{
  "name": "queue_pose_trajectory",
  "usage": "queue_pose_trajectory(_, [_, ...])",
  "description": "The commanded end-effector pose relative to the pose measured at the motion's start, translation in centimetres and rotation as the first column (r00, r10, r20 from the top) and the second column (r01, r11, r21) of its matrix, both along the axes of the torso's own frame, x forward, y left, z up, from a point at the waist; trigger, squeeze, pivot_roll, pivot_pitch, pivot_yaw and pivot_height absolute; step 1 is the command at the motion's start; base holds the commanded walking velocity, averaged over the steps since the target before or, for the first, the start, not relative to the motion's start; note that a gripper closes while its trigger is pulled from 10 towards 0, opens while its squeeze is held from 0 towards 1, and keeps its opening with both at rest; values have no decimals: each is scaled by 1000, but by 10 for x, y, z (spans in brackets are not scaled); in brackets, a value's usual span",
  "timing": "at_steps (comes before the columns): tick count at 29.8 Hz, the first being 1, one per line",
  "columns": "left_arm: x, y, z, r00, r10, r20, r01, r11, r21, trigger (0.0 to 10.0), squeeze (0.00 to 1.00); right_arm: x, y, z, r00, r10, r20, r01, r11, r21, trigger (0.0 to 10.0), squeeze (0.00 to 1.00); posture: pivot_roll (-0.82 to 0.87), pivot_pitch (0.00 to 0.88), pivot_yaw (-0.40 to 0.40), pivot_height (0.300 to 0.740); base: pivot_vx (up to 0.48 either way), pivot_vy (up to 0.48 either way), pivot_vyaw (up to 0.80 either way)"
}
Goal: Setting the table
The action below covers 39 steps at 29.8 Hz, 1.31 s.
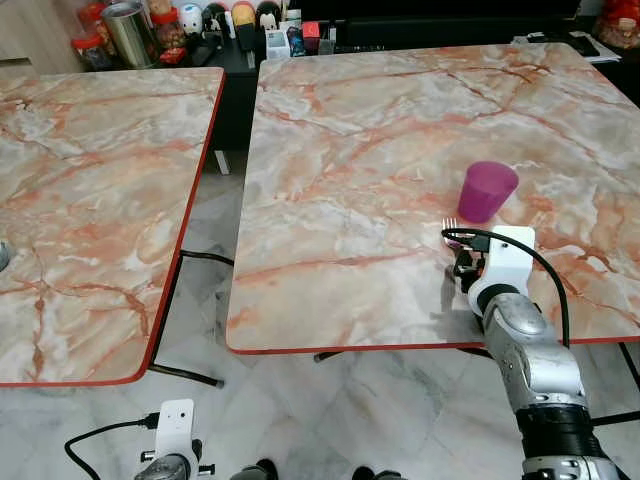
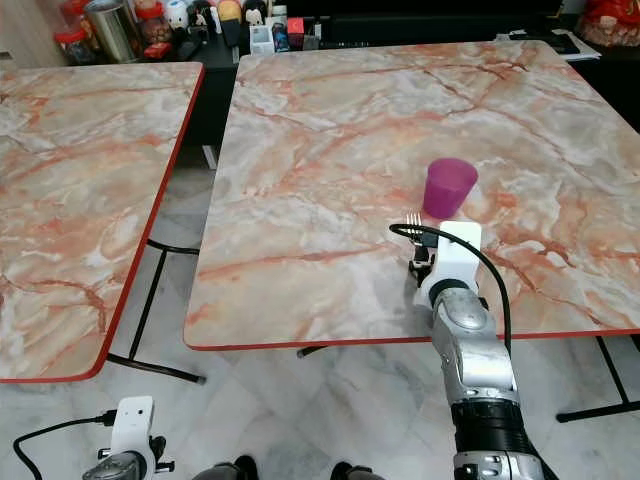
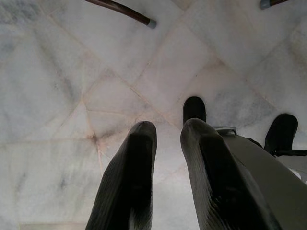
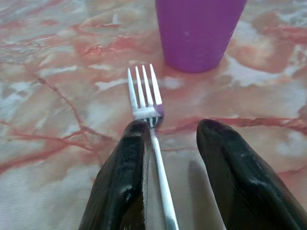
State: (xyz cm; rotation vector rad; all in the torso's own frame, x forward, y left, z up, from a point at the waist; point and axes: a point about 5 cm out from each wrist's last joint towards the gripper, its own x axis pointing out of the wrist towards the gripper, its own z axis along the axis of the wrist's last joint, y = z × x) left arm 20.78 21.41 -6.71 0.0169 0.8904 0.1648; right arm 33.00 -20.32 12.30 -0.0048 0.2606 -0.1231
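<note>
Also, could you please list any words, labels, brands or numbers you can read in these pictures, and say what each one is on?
None can be read.
Jars, tins and boxes on the dark shelf behind the tables: labels too small and blurred.
Purple cup: plain, no print.
Fork: no visible stamp.
Marble table: only veining.

The counter [image 1: 380, 130] has a smooth, polished marble-look top, cream veined with orange-pink, edged in a thin red band. Near its front edge lies a fork [image 4: 146, 105] of bright, glossy metal beside a purple cup [image 1: 487, 190] of matt plastic. The right gripper's [image 4: 172, 139] fingers [image 4: 125, 163] are glossy black, its wrist housing white plastic on brushed silver metal. The floor [image 3: 72, 72] is pale, smooth marble tile.
</note>
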Motion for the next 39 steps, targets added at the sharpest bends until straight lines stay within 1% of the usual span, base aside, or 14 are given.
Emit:
queue_pose_trajectory(1, [-8, 5, -4, 999, -2, -38, 2, 1000, 7, 10000, 0, 2, 1, -2, 1000, 0, -5, 0, 1000, 13, 10000, 0, -20, 171, 30, 740, 0, 0, 0])
queue_pose_trajectory(7, [-8, 5, -4, 999, -2, -39, 2, 1000, 6, 10000, 0, 3, 4, -6, 1000, -1, -18, 2, 1000, 16, 10000, 0, -19, 172, 32, 740, 0, 0, 0])
queue_pose_trajectory(26, [-8, 5, -4, 999, -7, -45, 7, 1000, -3, 10000, 0, 3, 1, -17, 998, -9, -61, 9, 1000, 3, 10000, 0, -18, 169, 31, 740, 0, 0, 0])
queue_pose_trajectory(27, [-9, 4, -4, 999, -9, -46, 8, 1000, -7, 10000, 0, 3, 2, -17, 998, -3, -62, 3, 1000, 2, 0, 0, -15, 170, 31, 740, 0, 0, 0])
queue_pose_trajectory(39, [-9, 4, -5, 999, -11, -52, 10, 1000, -16, 10000, 0, 5, -2, -12, 999, -16, -50, 15, 1000, -11, 0, 0, -16, 171, 31, 740, 0, 0, 0])
